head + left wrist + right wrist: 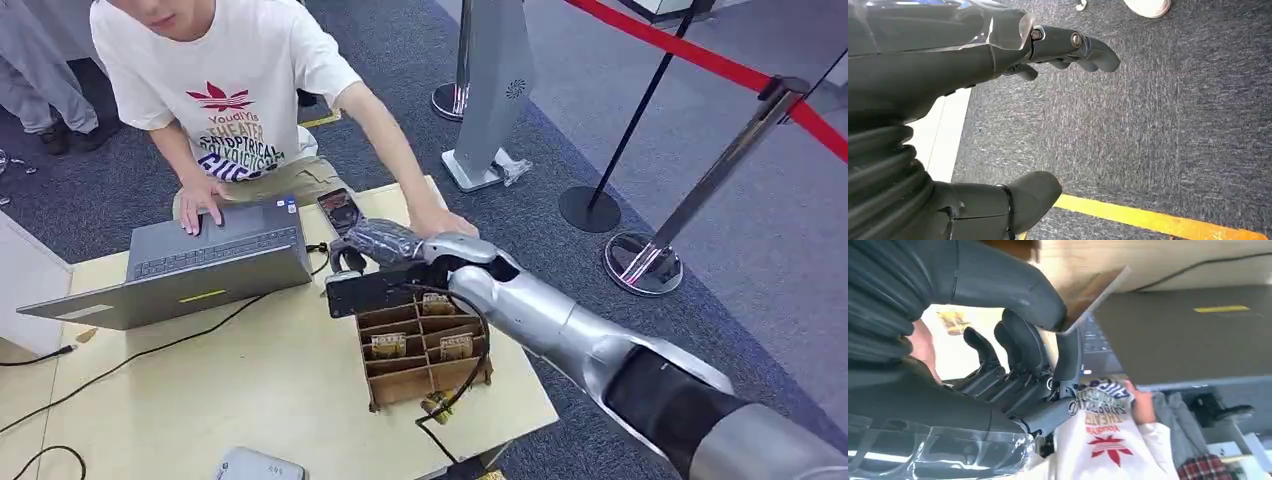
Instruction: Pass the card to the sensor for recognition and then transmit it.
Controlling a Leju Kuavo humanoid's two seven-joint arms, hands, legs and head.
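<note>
You see the silver right arm reaching in from the lower right, its right hand point(385, 243) over the far edge of the pale wooden table point(270, 390), with a dark flat camera mounted on the wrist. What the fingers hold cannot be told. A brown divided organizer point(424, 350) sits on the table, with small cards standing in three of its compartments. A person in a white shirt point(232, 95) kneels behind the table, one hand on the grey laptop point(190, 265) and the other hand point(440, 220) resting on the table next to the robot's hand. Black cables point(150, 350) trail across the tabletop. Stanchions with a red belt point(700, 55) stand on the grey carpet.
</note>
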